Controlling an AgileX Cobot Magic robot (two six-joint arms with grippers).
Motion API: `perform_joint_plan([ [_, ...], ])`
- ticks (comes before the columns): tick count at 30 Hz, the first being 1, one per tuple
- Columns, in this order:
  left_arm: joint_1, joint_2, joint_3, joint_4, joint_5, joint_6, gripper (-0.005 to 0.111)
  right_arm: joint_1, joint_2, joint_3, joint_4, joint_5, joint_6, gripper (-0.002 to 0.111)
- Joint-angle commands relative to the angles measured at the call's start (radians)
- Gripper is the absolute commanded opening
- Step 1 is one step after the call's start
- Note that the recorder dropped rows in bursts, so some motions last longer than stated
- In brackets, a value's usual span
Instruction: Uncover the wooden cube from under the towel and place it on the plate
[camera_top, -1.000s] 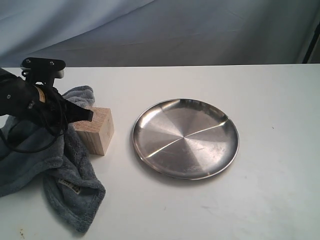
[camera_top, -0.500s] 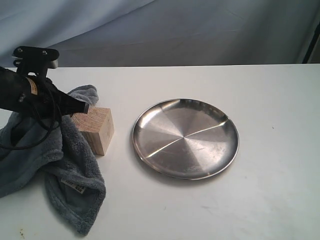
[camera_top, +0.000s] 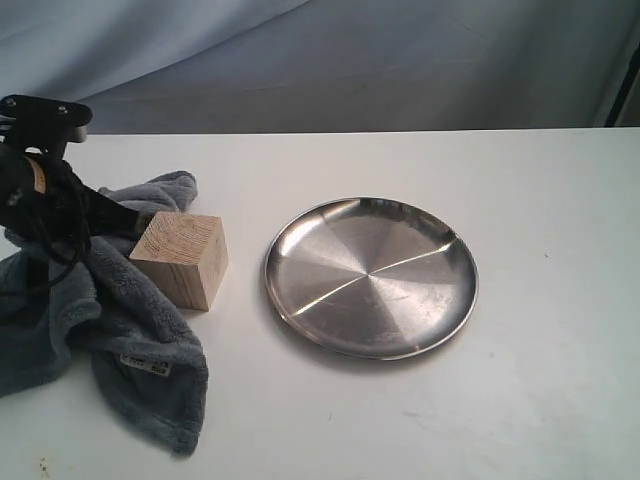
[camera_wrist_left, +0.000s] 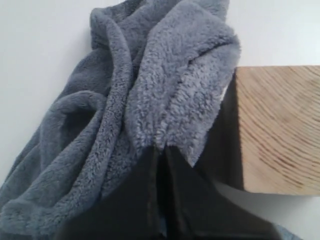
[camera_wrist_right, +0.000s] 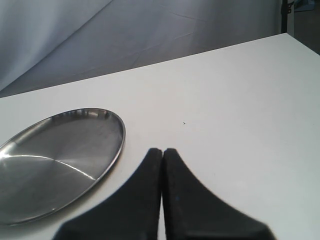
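The wooden cube (camera_top: 180, 258) stands bare on the white table, left of the steel plate (camera_top: 370, 275). The blue-grey towel (camera_top: 110, 320) lies bunched against the cube's left and back sides and trails toward the front. My left gripper (camera_top: 135, 222) is just left of the cube's top, shut on a fold of the towel. The left wrist view shows the towel (camera_wrist_left: 125, 100) pinched at the left gripper (camera_wrist_left: 160, 150), with the cube (camera_wrist_left: 280, 130) close beside it. My right gripper (camera_wrist_right: 162, 151) is shut on nothing above bare table, beside the plate (camera_wrist_right: 55, 160); the exterior view does not show it.
A grey-blue cloth backdrop (camera_top: 350, 60) hangs behind the table's far edge. The towel's sewn label (camera_top: 143, 365) faces the front. White table surface (camera_top: 540, 380) stretches right of and in front of the plate.
My left gripper has moved left and slightly up, dragging the towel with it. The cube's top, partly hidden by the gripper before, now shows in full. The plate has stayed put.
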Motion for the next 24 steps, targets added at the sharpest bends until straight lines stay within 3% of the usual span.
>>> perform_joint_plan([
  [1,0.046,-0.010,-0.001,0.026,0.049,-0.009,0.000,-0.003,-0.004,0.003,-0.013,-0.002,-0.001,0.000],
  [15,0.060,-0.004,-0.001,0.104,0.367,0.268,0.000,-0.003,-0.004,0.003,-0.013,-0.002,-0.001,0.000],
  [24,0.096,0.016,-0.001,0.063,0.345,0.266,0.003,-0.003,-0.004,0.003,-0.013,-0.002,-0.001,0.000],
])
